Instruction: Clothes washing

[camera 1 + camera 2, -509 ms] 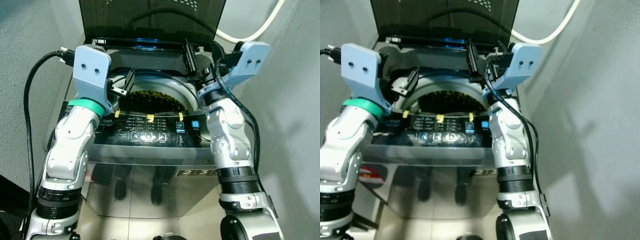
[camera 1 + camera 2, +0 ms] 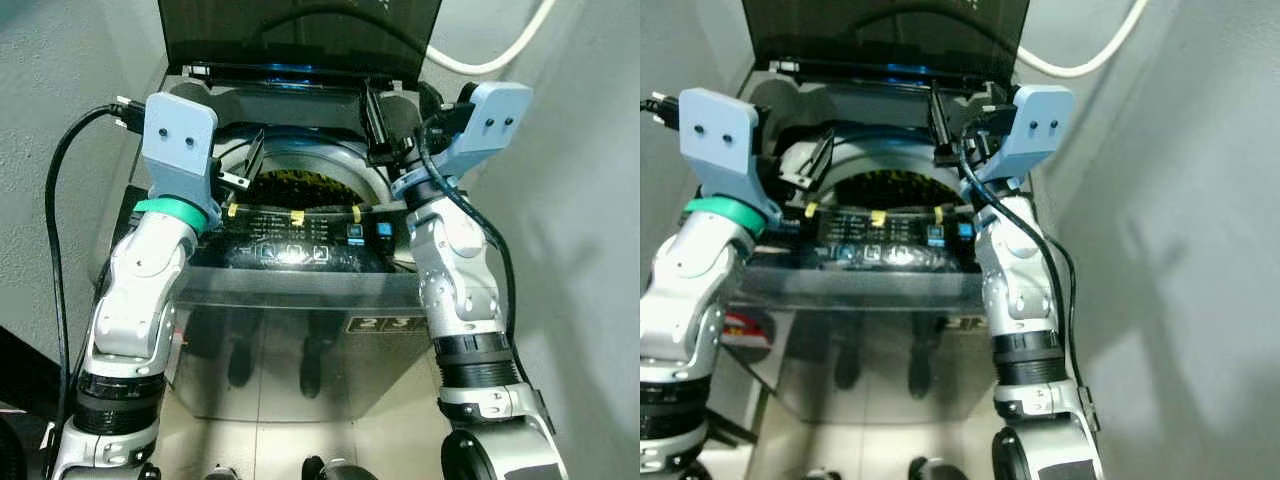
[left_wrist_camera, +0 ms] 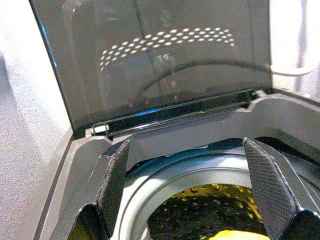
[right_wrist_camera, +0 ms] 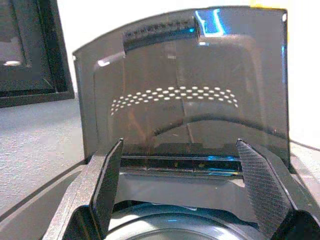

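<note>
Nearest to the robot is the control panel (image 2: 300, 245) of the top-loading washing machine (image 2: 300, 350), and just behind it the round drum opening (image 2: 300, 185) lies between the two raised arms. The left gripper (image 2: 250, 165) and the right gripper (image 2: 378, 125) both hang above the rim with fingers spread wide and empty. The drum is below and slightly forward of each, the left one nearer its middle, and at the far side the dark lid (image 2: 300, 30) stands upright and open.

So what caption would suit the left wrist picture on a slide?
Open left gripper poised above the washing machine drum, its dark lid raised behind.
</note>
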